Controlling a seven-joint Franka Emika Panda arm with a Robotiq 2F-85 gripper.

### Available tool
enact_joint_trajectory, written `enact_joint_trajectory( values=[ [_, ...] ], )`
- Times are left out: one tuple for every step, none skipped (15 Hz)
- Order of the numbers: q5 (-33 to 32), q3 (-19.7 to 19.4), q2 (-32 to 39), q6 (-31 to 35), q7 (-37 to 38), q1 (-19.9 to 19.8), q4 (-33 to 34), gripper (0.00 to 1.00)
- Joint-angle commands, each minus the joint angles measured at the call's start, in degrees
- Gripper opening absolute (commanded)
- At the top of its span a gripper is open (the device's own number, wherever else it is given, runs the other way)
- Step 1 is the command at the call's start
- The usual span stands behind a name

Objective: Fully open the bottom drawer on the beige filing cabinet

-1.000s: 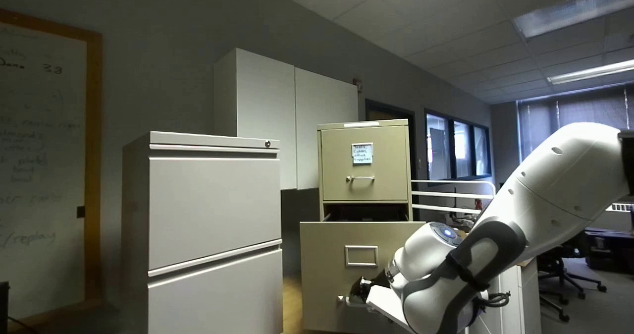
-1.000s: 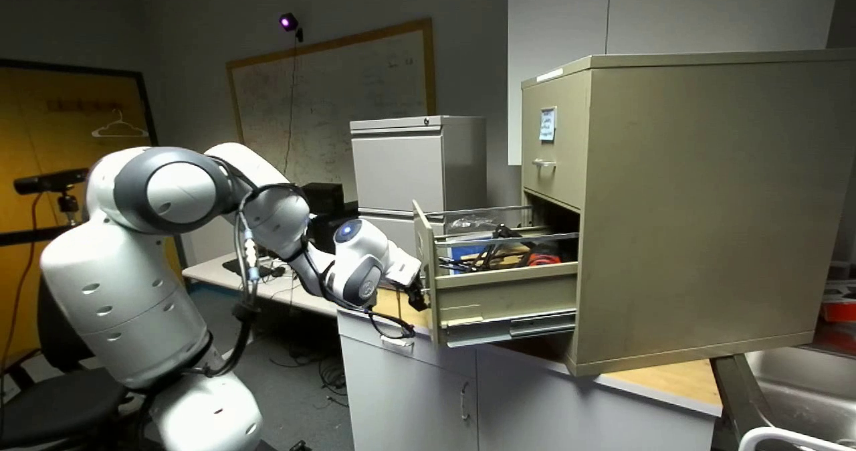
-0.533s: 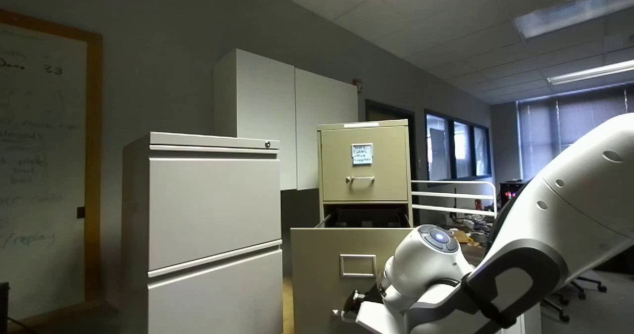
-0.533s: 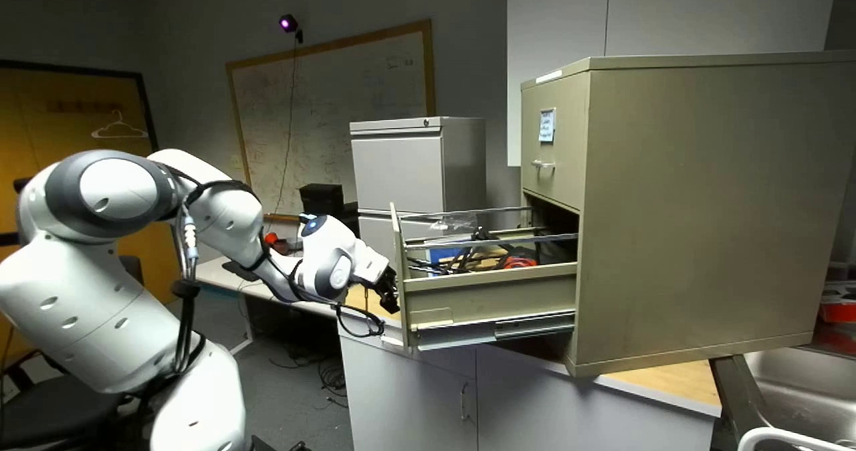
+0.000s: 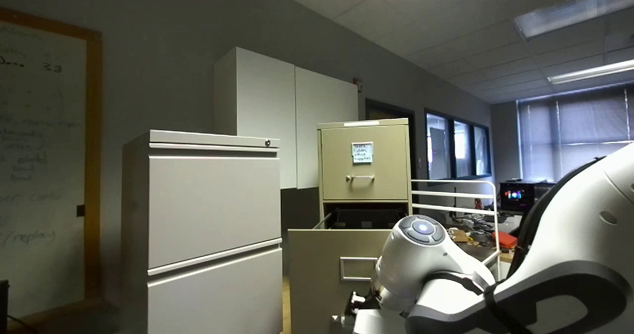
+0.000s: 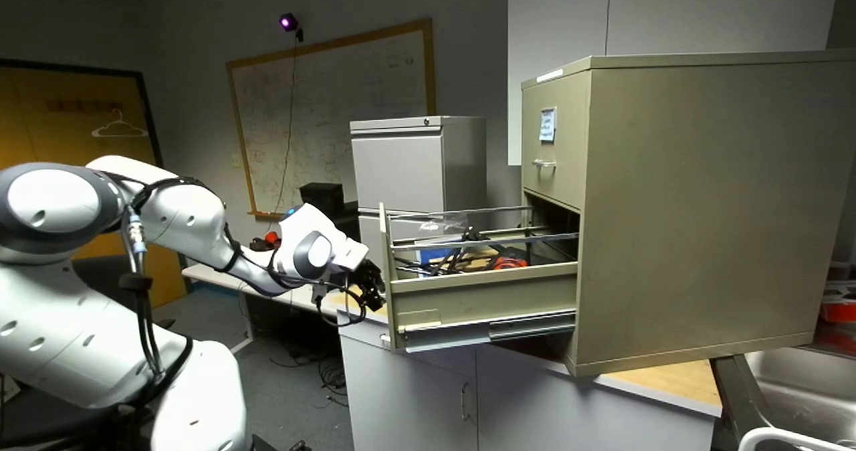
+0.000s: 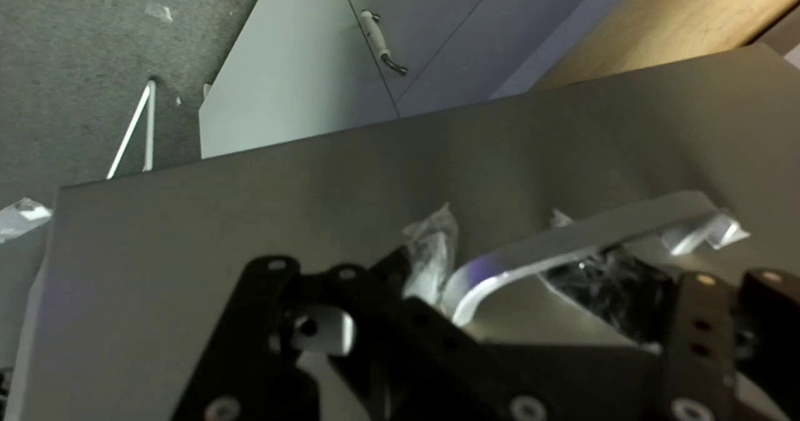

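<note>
Grey walls (image 5: 158, 51) stand behind, and one whiteboard (image 5: 42, 165) is cut off by the edge of an exterior view. In an exterior view the arm (image 5: 559, 245) covers part of the bottom drawer (image 5: 317, 279), and the lower end of its front goes out of the frame; the contents (image 6: 468, 260) lie in a tangle, difficult to name. I count two drawers in the beige filing cabinet (image 6: 709, 210), one label (image 5: 362, 153) on the upper drawer (image 5: 337, 165), and two panels on the grey-white cabinet (image 5: 213, 205). The bottom drawer is far out, directly below the upper one. In both exterior views the arm is cut off at the edge, its forearm sloping down toward the drawer's front. In the wrist view the claw (image 7: 506, 268) is wide, its two fingers (image 7: 625, 296) well apart; the handle (image 7: 581, 240) crosses at a slant, and one finger seems to be behind it, touching or not, I cannot tell.
</note>
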Motion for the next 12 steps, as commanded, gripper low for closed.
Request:
enact_joint_trajectory(
  values=[
    [-4.28, -0.02, -9.45, -7.27, -0.16, 5.31, 0.16, 0.85],
    [-5.39, -0.36, -10.80, -8.76, -0.44, 6.00, 0.20, 0.92],
    [-6.75, -0.48, -12.01, -9.38, -0.88, 6.50, 0.27, 0.99],
    [-7.61, -0.71, -13.77, -9.96, -1.79, 7.91, 0.47, 1.00],
    [-8.76, -0.29, -15.03, -10.22, -2.31, 8.82, 0.82, 1.00],
    [-9.76, -0.41, -16.09, -10.50, -3.57, 10.13, 1.09, 1.00],
    [-10.77, -0.67, -16.83, -11.18, -5.30, 11.47, 1.39, 1.00],
    [-11.24, -0.81, -17.35, -11.82, -6.61, 12.40, 1.49, 1.00],
    [-10.82, -1.68, -17.18, -14.10, -8.75, 14.03, 1.83, 1.00],
    [-10.54, -2.00, -16.93, -16.56, -10.57, 14.85, 2.27, 1.00],
    [-10.23, -2.60, -16.39, -18.62, -12.49, 15.73, 2.52, 1.00],
    [-9.94, -3.18, -15.66, -21.41, -14.09, 16.39, 2.99, 1.00]
  ],
)
